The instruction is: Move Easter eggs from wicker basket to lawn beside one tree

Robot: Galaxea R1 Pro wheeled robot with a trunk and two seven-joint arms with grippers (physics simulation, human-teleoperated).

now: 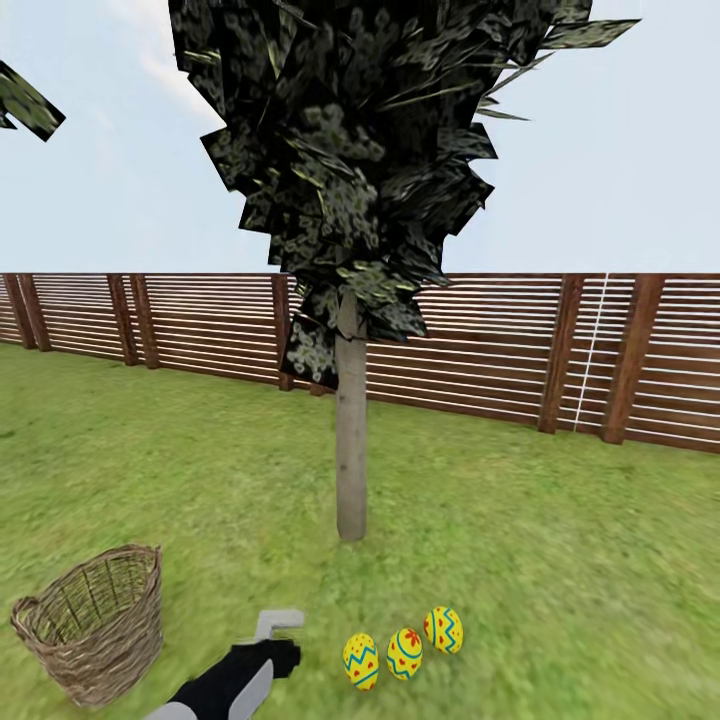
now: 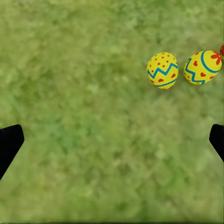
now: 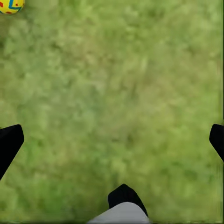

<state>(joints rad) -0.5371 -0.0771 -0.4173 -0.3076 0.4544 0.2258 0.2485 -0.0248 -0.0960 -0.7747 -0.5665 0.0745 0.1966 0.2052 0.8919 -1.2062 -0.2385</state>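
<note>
Three yellow Easter eggs (image 1: 361, 661) (image 1: 404, 653) (image 1: 443, 629) lie in a row on the lawn (image 1: 520, 560), a short way in front of the tree's pale trunk (image 1: 350, 430). The wicker basket (image 1: 95, 620) stands tilted at the lower left, with no egg visible inside. My left gripper (image 1: 278, 624) hovers between basket and eggs. Its wrist view has two eggs (image 2: 162, 70) (image 2: 202, 66) and the edge of a third (image 2: 222, 50) beyond the open left gripper (image 2: 112, 140). My right gripper (image 3: 112, 140) is open over bare grass, with one egg (image 3: 10, 5) at the corner.
A brown slatted fence (image 1: 500, 340) closes the garden behind the tree. Dark blocky foliage (image 1: 370, 150) hangs above the trunk. Open grass spreads left and right of the tree. A black and grey robot part (image 3: 123, 205) pokes into the right wrist view.
</note>
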